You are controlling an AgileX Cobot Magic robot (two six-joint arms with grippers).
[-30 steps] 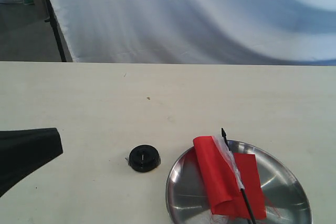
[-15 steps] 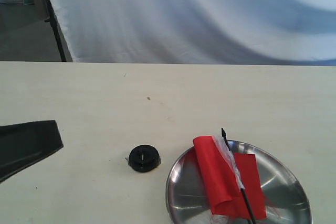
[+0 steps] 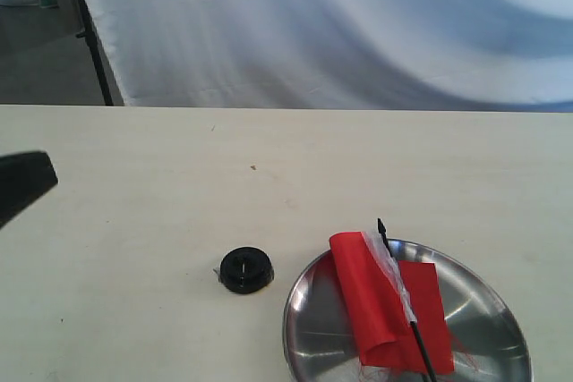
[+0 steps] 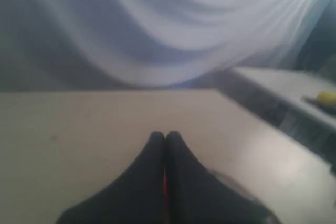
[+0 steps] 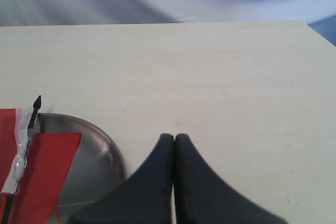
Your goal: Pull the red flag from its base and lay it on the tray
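The red flag (image 3: 385, 301) lies flat on the steel tray (image 3: 488, 310), its black pole (image 3: 383, 232) pointing past the far rim. The empty black base (image 3: 245, 269) stands on the table just left of the tray. My left gripper (image 3: 38, 176) hovers at the far left edge, well away from the base; in its own blurred view it (image 4: 165, 136) is shut with nothing held. My right gripper (image 5: 174, 138) is shut and empty above the table beside the tray (image 5: 102, 166), where the flag (image 5: 44, 166) rests. The exterior view does not show it.
A pale wooden table (image 3: 286, 167) carries everything. A white cloth backdrop (image 3: 340, 24) hangs behind its far edge, with a black stand leg (image 3: 89, 42) at the back left.
My left gripper has drawn back and away toward the far left edge of the exterior view. Flag, tray and base have not moved.
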